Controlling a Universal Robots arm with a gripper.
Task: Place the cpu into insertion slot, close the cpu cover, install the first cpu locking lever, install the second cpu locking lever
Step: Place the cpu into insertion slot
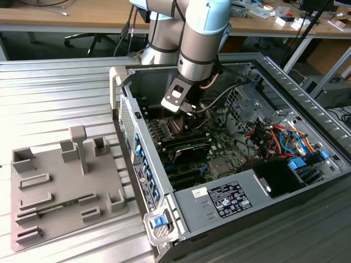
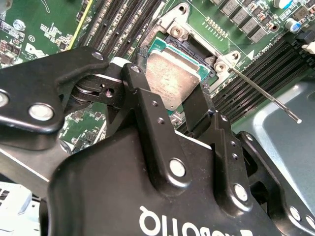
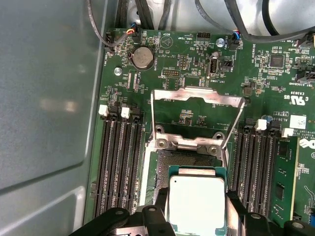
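Observation:
My gripper (image 1: 189,109) reaches down into the open computer case (image 1: 123,109) over the motherboard. It is shut on the cpu (image 2: 172,81), a flat square chip with a grey metal top, held by two opposite edges between the black fingers (image 2: 135,86). The cpu (image 3: 197,201) hangs over the near part of the insertion slot (image 3: 187,160), whose dark contact field still shows beyond it. Whether it touches the slot I cannot tell. The cpu cover (image 3: 197,94), a silver frame, stands swung open past the slot. A thin locking lever (image 2: 266,93) sticks out beside the slot.
Black memory slots (image 3: 118,167) run along both sides of the socket. Cables (image 1: 274,134) and a power supply (image 1: 230,200) fill the case towards the exterior view's right. A grey fixture plate (image 1: 55,186) lies on the table at the exterior view's left.

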